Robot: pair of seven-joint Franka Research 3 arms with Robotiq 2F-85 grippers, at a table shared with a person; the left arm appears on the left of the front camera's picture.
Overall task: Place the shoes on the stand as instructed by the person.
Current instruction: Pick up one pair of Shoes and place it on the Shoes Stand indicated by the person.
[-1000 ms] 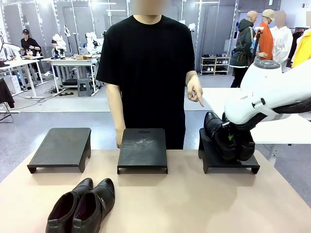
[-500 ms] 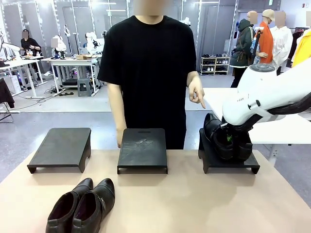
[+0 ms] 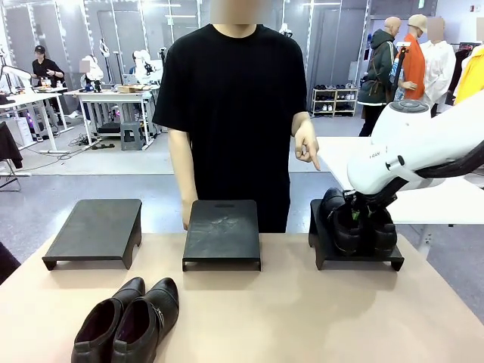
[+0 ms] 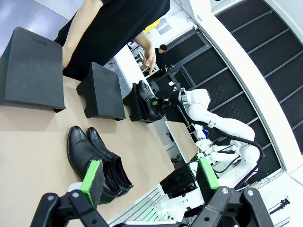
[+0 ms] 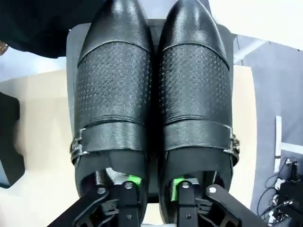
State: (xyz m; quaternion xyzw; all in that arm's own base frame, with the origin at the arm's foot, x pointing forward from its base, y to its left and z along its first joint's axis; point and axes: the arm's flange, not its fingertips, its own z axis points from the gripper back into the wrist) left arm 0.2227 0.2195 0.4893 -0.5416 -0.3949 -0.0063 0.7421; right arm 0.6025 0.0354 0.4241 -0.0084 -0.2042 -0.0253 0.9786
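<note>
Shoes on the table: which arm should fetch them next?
Left. The left gripper, open, hangs near that pair; the right gripper has its fingers inside the buckled pair on the right-hand stand.

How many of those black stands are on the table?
3: the left stand and the middle stand are bare; the right stand carries a pair of shoes. None looks hidden.

Glossy, perhaps leather shoes [image 5: 113,85]; matt stand [image 3: 355,263]

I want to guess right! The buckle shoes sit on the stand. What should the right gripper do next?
Probably let go and lift straight up: the buckle shoes sit on the right stand, and the right gripper has its fingers inside their openings.
</note>
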